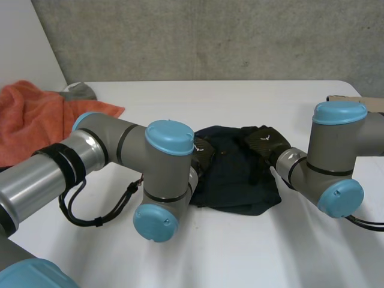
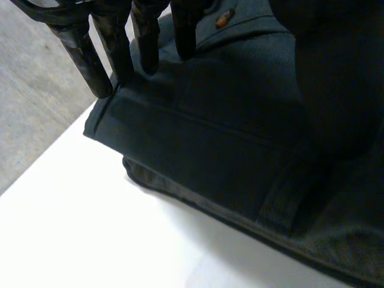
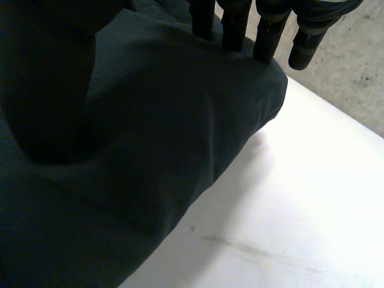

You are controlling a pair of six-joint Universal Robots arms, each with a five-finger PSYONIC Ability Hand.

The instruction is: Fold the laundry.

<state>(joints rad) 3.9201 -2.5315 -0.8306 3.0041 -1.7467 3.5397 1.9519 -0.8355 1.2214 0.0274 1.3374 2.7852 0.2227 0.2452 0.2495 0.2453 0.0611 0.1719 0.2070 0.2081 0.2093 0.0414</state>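
Observation:
A dark navy garment (image 1: 237, 174) lies folded into a compact bundle at the middle of the white table (image 1: 240, 252). My left hand (image 1: 203, 153) rests on the bundle's left side and my right hand (image 1: 261, 143) on its right side. In the left wrist view the straight fingers (image 2: 146, 42) press down along a seamed edge of the cloth (image 2: 210, 138), near a small orange button (image 2: 225, 18). In the right wrist view the straight fingers (image 3: 270, 36) lie on a rounded fold of the cloth (image 3: 156, 138). Neither hand is curled round the fabric.
An orange towel (image 1: 30, 117) lies heaped at the table's far left, with a grey cloth (image 1: 78, 91) behind it. A brown box corner (image 1: 360, 101) shows at the right edge. Bare white table lies in front of the bundle.

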